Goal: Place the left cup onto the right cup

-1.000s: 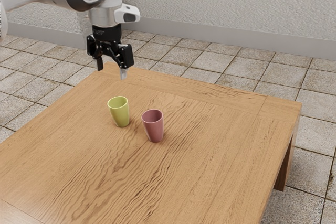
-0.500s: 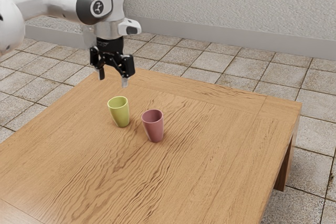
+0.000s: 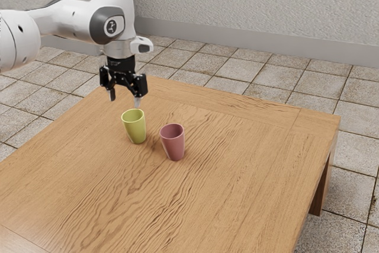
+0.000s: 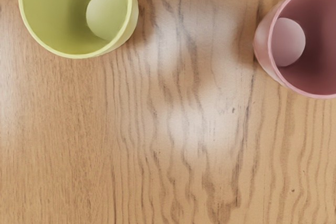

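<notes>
Exterior view: open, empty pincer (image 3: 125,98) lowered since a second ago, now just above far rim of green cup (image 3: 134,125) standing untouched on tabletop (image 3: 237,164) left of pink cup (image 3: 172,141), grasp pending.

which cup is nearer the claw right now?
The yellow-green cup: the open claw hovers close above and slightly beside it. The pink cup stands apart from it, farther toward the exterior view's right.
</notes>
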Robot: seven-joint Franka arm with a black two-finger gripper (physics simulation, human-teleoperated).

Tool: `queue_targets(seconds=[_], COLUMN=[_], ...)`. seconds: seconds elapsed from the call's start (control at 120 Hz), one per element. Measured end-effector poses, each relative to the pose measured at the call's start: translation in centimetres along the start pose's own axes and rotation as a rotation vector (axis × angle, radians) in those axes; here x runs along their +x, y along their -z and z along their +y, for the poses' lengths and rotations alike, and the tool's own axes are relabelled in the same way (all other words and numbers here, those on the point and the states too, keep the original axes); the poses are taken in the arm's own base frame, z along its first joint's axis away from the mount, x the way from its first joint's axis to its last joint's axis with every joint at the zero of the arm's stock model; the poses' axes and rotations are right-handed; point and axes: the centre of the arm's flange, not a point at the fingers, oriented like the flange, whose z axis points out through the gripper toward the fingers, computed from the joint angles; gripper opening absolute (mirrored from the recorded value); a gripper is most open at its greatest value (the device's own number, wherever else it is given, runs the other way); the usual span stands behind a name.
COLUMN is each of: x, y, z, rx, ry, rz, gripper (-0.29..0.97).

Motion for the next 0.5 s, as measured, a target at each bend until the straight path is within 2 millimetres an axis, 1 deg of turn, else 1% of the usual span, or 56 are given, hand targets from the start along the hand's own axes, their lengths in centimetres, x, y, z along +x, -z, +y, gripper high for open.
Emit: queue_targets(seconds=[0.225, 0.5], x=[2.6, 4.6], y=[-1.9, -3.8], z=[-0.1, -0.9], rx=[0.000, -0.008], ry=[-0.007, -0.010], rz=[0.018, 0.023], gripper=[0.60, 0.57])
